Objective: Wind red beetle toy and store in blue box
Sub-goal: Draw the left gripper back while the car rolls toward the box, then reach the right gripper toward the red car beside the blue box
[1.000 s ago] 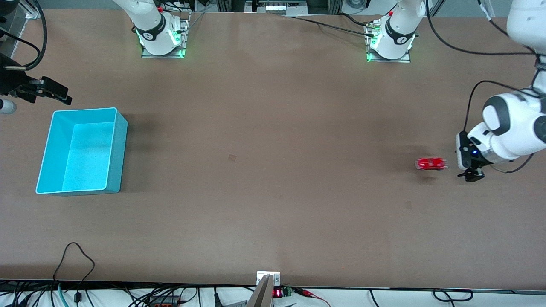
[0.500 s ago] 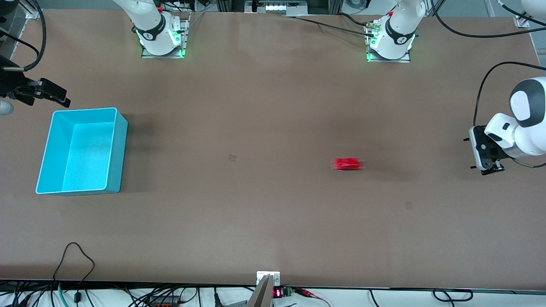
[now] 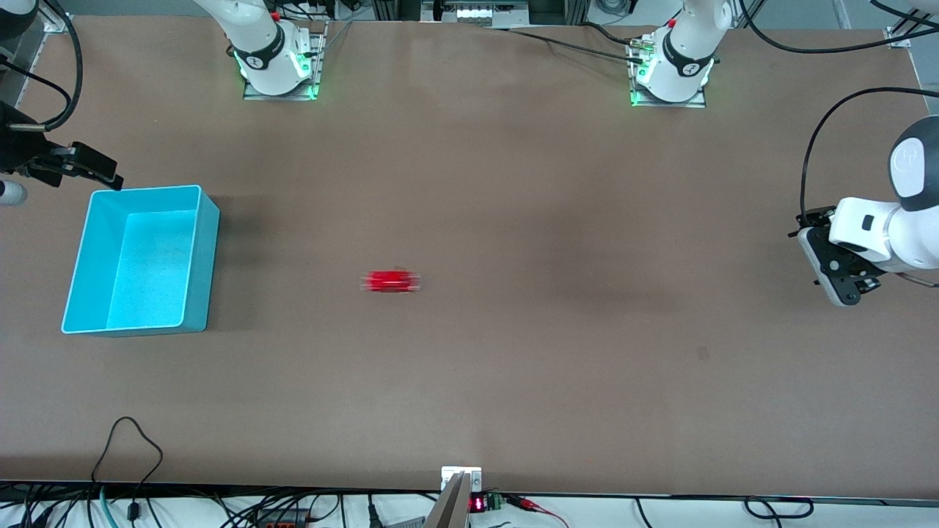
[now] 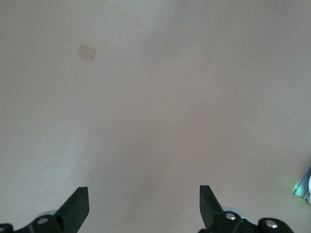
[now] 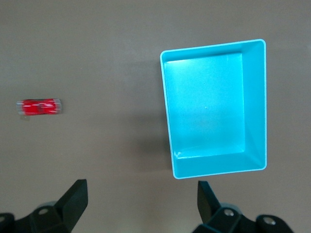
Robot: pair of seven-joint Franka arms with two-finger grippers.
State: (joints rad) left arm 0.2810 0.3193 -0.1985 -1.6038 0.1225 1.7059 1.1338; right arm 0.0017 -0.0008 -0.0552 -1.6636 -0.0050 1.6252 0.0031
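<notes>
The red beetle toy (image 3: 391, 281) sits on the tabletop (image 3: 513, 220) near its middle, well apart from both pincers and clear of the blue box (image 3: 139, 258) at the right arm's end. The left pincer (image 3: 836, 275), released and empty, hovers at the left arm's end. The right pincer (image 3: 92, 165), released and empty, hovers beside the box.

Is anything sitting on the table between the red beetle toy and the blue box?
Nothing visible. Only bare table lies between the red beetle toy and the blue box, which is empty.
</notes>
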